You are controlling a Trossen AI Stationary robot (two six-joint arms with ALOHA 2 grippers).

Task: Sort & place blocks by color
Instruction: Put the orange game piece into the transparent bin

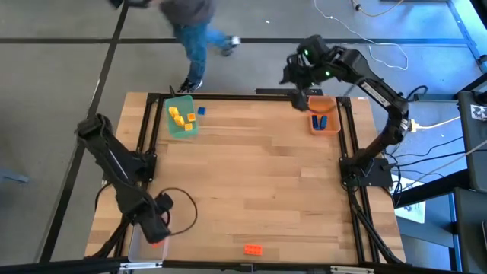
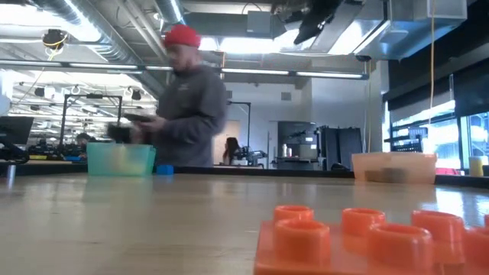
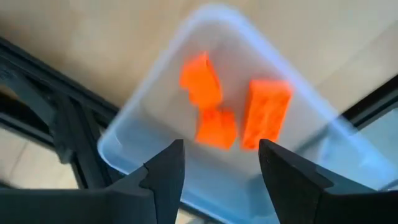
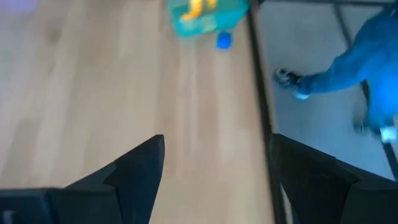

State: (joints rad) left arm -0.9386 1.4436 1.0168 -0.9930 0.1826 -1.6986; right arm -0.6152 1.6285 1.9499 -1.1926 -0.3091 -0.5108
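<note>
Three orange-red blocks (image 3: 217, 127) lie in the clear bin (image 3: 155, 93) at the table's near left corner. My left gripper (image 3: 221, 146) hangs open just above them, fingers pointing down, nothing between them. Another orange-red block (image 1: 253, 249) lies on the table by the near edge. Yellow blocks (image 1: 177, 116) sit in the green bin (image 1: 185, 129) at the far left, with a blue block (image 1: 202, 110) on the table beside it. Blue blocks (image 1: 320, 122) lie in the orange bin (image 1: 332, 103) at the far right. My right gripper (image 1: 297, 76) is raised and open near that bin, holding nothing.
A black metal frame (image 1: 144, 144) runs around the table's edges. A person (image 2: 187, 99) stands just beyond the far edge, behind the green bin (image 2: 121, 159). The wide wooden middle of the table (image 1: 259, 175) bears nothing.
</note>
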